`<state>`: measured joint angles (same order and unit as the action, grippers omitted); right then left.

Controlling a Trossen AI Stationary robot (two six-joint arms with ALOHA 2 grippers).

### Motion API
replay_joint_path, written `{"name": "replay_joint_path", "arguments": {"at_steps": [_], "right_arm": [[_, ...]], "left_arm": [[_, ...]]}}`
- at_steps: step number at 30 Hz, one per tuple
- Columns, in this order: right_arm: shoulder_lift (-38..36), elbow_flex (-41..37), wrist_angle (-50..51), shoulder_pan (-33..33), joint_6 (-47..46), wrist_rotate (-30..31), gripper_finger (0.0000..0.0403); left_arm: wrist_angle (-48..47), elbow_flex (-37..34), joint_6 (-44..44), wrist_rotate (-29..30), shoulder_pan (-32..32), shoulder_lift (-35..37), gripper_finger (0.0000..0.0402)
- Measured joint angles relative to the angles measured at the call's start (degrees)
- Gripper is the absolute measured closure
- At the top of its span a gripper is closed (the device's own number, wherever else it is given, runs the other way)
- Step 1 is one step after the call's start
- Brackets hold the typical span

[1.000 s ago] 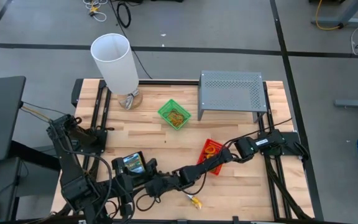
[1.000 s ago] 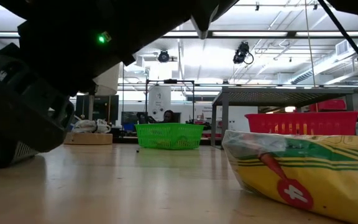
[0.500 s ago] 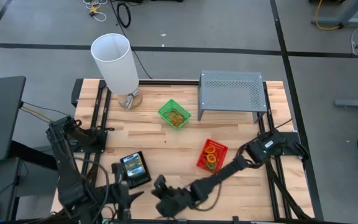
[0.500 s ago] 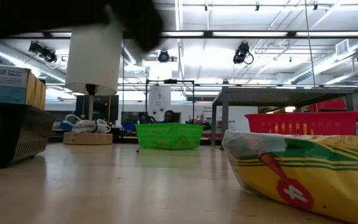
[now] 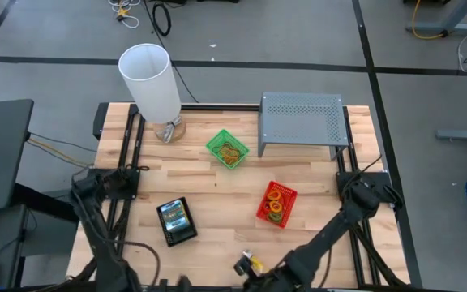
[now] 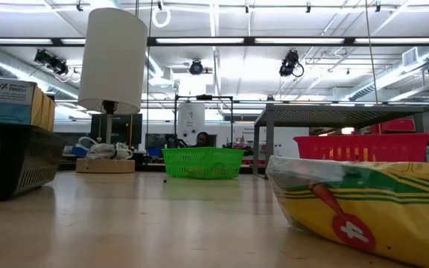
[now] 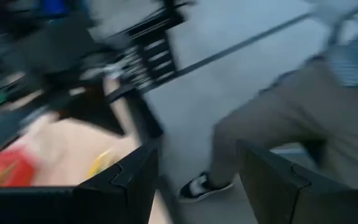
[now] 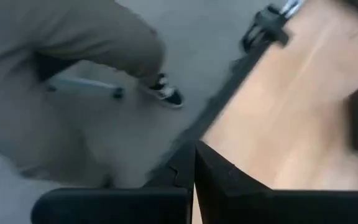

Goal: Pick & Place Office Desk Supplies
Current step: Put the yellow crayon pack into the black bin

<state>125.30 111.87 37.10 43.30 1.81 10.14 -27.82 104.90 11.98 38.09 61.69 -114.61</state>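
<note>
My left hand (image 7: 194,180) stands apart, empty; my right hand (image 8: 194,165) is together, empty, past the counter (image 5: 217,191) edge.

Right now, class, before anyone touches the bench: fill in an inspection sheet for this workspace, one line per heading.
Surface: wooden table, mostly bare in the middle.
Job's things: green tray with tan bands; red tray with coloured loop bands; black tray holding a box; crayon box at the near edge.
Clutter: tall white cylinder; grey perforated riser.
Grippers: left gripper open and empty, right gripper shut and empty, both off the near edge.
Cables: loose cables on the floor beyond the table.
Surroundings: a person's leg and shoe close by.
</note>
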Motion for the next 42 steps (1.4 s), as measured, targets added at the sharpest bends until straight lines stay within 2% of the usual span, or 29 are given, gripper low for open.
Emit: {"name": "replay_joint_path", "arguments": {"at_steps": [2, 8, 14, 21, 26, 33, 35, 39, 42], "right_arm": [[-0.4, 0.0, 1.3, 0.9, -3.7, -1.4, 0.0394], [-0.5, 0.0, 5.6, 4.2, -12.5, -1.3, 0.0394], [-0.6, -1.2, 7.4, 7.3, -20.3, -1.4, 0.0394], [-0.6, -8.1, 6.4, 9.6, -29.5, 0.9, 0.0394], [-0.5, -14.4, 2.5, 10.4, -33.1, 3.8, 0.0394], [-0.5, -20.2, -2.5, 10.1, -34.6, 4.7, 0.0394], [-0.5, -21.3, -3.4, 10.1, -34.6, 4.7, 0.0394], [-0.5, -22.3, -5.9, 10.1, -34.6, 5.3, 0.0394], [-0.5, -22.3, -5.8, 10.1, -34.5, 6.2, 0.0394]], "left_arm": [[4.0, 0.0, -3.6, -3.7, -0.8, -1.3, 0.0187], [9.9, 0.0, -10.8, -8.4, -4.5, -4.5, 0.0197], [17.3, 0.0, -20.0, -24.0, -11.8, -7.2, 0.0213], [16.8, 0.0, -26.3, -31.3, -21.8, -8.1, 0.0220], [16.9, 0.0, -27.6, -41.1, -29.1, -8.1, 0.0220], [17.0, 0.0, -27.9, -45.2, -37.5, -8.1, 0.0220], [19.8, 0.0, -27.4, -46.0, -39.3, -8.1, 0.0220], [28.8, 0.0, -28.9, -46.7, -40.2, -6.9, 0.0220], [30.3, 0.0, -31.7, -43.9, -40.2, -3.4, 0.0220]]}}
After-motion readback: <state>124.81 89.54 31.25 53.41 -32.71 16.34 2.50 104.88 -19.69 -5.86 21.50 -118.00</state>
